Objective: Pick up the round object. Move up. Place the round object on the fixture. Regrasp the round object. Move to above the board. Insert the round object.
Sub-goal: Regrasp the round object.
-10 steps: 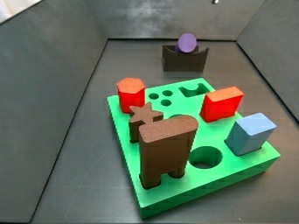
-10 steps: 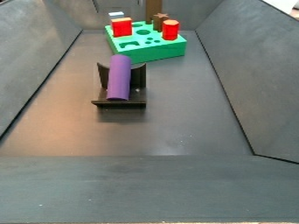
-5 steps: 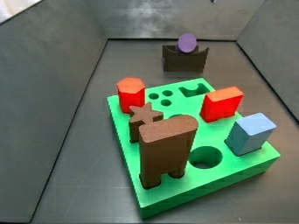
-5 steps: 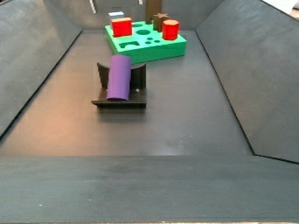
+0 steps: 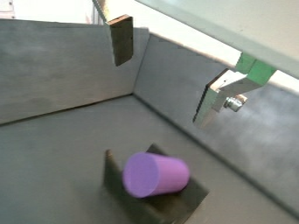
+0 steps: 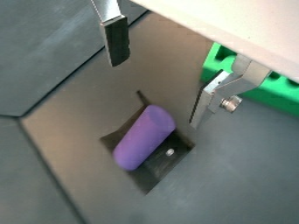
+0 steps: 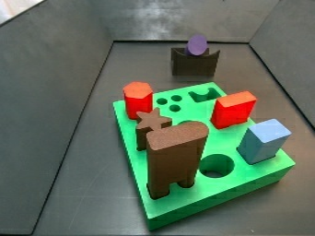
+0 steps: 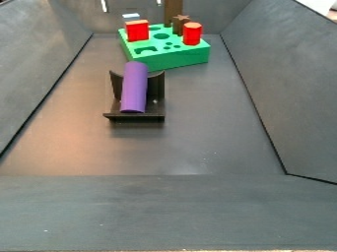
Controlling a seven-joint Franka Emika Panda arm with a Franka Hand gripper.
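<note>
The round object is a purple cylinder point(image 7: 197, 44) lying on its side on the dark fixture point(image 7: 193, 64) at the far end of the floor. It also shows in the other side view point(image 8: 133, 87) on the fixture point(image 8: 132, 111). In both wrist views my gripper point(image 5: 162, 90) point(image 6: 159, 93) is open and empty, well above the cylinder point(image 5: 156, 174) point(image 6: 143, 136), touching nothing. Its fingers point(image 6: 114, 42) stand wide apart. The green board point(image 7: 185, 210) has an empty round hole point(image 7: 216, 167) near its front corner.
The board carries a red hexagonal piece point(image 7: 136, 95), a red block point(image 7: 233, 109), a blue block point(image 7: 264, 139) and a tall brown piece point(image 7: 172, 159). Grey walls point(image 8: 39, 69) slope up round the floor. The board also shows in a wrist view point(image 6: 251, 83).
</note>
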